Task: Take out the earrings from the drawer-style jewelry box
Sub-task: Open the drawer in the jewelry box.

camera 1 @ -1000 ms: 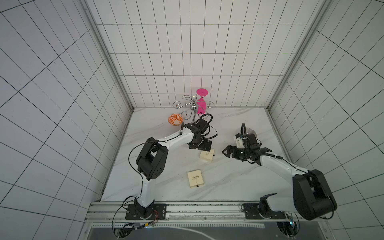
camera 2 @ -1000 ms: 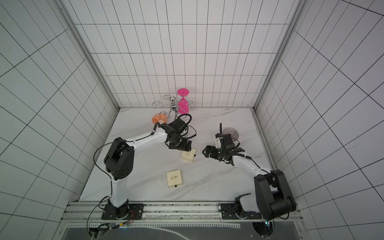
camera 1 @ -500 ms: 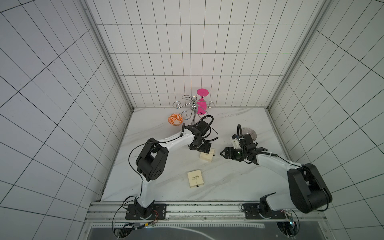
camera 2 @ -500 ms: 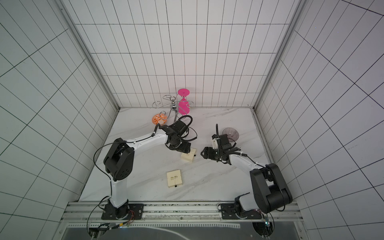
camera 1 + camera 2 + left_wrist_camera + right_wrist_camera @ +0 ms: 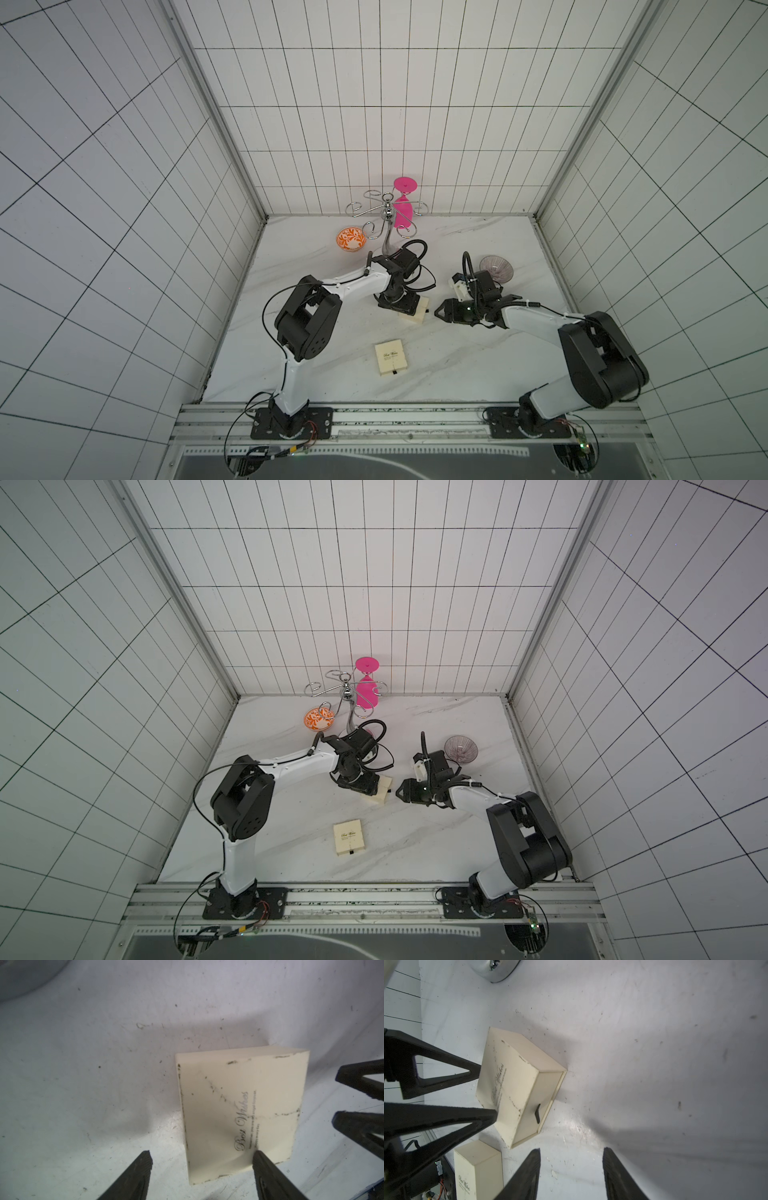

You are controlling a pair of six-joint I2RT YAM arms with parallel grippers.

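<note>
surface: white marbled table (image 5: 457,374), scuffed, speckled | room: white tiled walls (image 5: 374,104) on three sides | box (image 5: 512,1084): mid-table, drawer pushed in, earrings cannot be made out | left gripper (image 5: 201,1167): jaws apart, one fingertip over lid | right gripper (image 5: 571,1159): jaws apart, empty, near pull tab (image 5: 537,1112)

White tiled walls (image 5: 374,104), veined marble tabletop (image 5: 457,374), aluminium front rail (image 5: 415,415)

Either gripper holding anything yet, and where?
Nothing held: left gripper open, one finger over the box; right gripper open, short of the pull tab.
</note>
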